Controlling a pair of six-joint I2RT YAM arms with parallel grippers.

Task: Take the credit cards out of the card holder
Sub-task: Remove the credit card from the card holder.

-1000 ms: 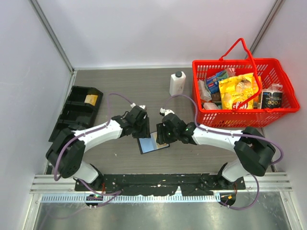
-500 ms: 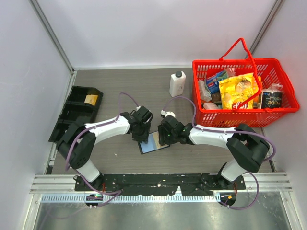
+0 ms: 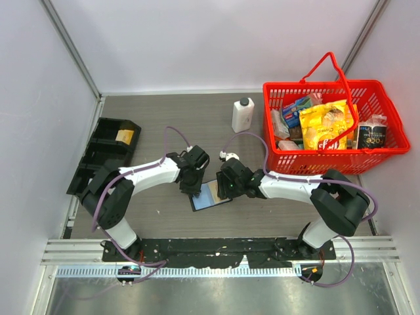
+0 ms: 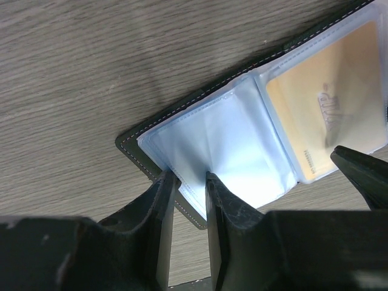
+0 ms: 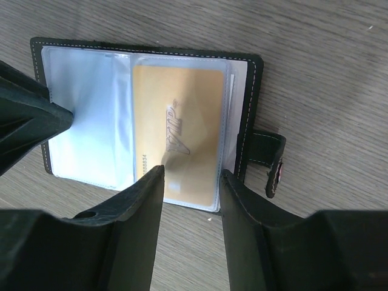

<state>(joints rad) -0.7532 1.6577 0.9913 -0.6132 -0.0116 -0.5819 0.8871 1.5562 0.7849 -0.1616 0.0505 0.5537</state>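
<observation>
Grey tabletop (image 3: 157, 125). One card holder (image 3: 211, 195) spread open between left arm (image 3: 147, 174) and right arm (image 3: 289, 186), both bent inward. One yellowish card (image 5: 179, 133) sleeved in its right half. Left fingers (image 4: 159, 206) slightly apart astride the pale left sleeve (image 4: 212, 139); right fingers (image 5: 142, 206) apart over the card. Snap tab (image 5: 270, 160) in right wrist view only; one red basket (image 3: 321, 131) from above only.

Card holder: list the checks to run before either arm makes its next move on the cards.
1. Card holder lies open and flat on the table: ok.
2. Yellow card shows face-up inside its clear sleeve: ok.
3. Right gripper has its jaws apart, straddling that card's near edge: ok.
4. Left gripper has a firm pinch on the holder's other half: not yet.
5. Pale blue sleeve holds a card: cannot tell.
</observation>
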